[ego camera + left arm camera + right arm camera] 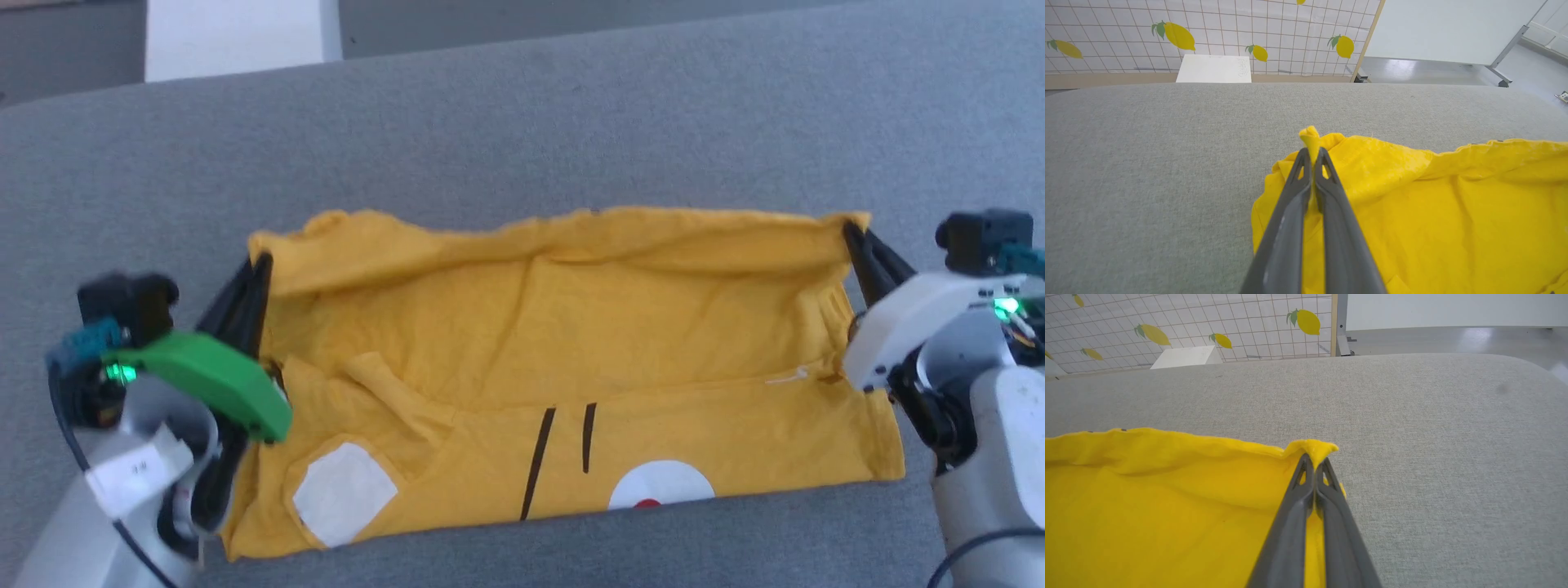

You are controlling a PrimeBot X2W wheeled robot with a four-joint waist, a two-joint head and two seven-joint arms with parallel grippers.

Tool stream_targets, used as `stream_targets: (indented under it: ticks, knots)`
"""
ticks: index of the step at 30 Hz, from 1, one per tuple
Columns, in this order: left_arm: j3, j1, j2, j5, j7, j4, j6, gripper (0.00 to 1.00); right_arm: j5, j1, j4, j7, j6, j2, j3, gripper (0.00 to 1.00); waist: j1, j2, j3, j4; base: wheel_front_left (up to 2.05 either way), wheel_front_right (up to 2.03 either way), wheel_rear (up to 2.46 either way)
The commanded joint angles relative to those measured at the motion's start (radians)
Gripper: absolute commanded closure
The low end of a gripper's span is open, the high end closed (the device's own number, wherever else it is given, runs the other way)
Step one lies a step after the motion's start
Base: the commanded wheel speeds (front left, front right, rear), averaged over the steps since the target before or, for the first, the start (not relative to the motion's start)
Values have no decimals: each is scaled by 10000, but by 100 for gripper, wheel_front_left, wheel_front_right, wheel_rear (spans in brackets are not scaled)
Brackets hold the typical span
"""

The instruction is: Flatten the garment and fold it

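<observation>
Right, both claws are clamped on the T-shirt point(571, 327). Your left claw point(260, 265) has its fingers pressed together on the far left corner of the cloth. In the left wrist view a small tuft of yellow pokes out past the tips. Your right claw point(851, 230) is pinched the same way on the far right corner, with a bit of the edge sticking out beyond the tips in the right wrist view.

The shirt lies across the grey padded table point(571, 122), stretched left to right between the two claws. Its far edge looks lifted and taut between the grips, while the near part lies on the table.

The near strip has the print facing up:
- two thin black lines point(539, 457) in the middle
- a white patch point(343, 490) toward the left
- another white patch point(661, 483) at the near edge, with a red dot point(647, 504) at its base

A sleeve point(384, 384) is folded in on the left, just above the left patch. The cloth is wrinkled through the middle.

Past the table's far edge you've got a white box point(237, 37) and, in the wrist views, a tiled wall point(1106, 24) with lemon pictures.
</observation>
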Motion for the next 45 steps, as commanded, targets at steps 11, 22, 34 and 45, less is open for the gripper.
stream_targets:
  ticks: [11, 22, 34, 45]
  knots:
    - [-235, 3096, -269, -992, 229, -764, 385, 100, -257, 1578, 190, 1306, -13, -607, -184, 100, 1, 0, -1151, 844, 0, 0, 0]
    - [-1014, 3341, -854, -1250, 313, 438, -178, 100, -566, 2028, 741, 3256, -13, -555, -308, 100, 1, 0, -1095, 1070, 0, 0, 0]
    - [-942, 3123, -1154, -820, -758, 850, -1, 0, -186, 3030, -435, 3446, -13, 31, -1287, 0, 1, 0, -1637, 1256, 0, 0, 0]
    - [-483, 2324, -1507, 820, -2951, 679, 517, 0, 178, 3758, -1970, 1859, -13, 1050, -2902, 0, 1, 0, -2072, 1483, 0, 0, 0]
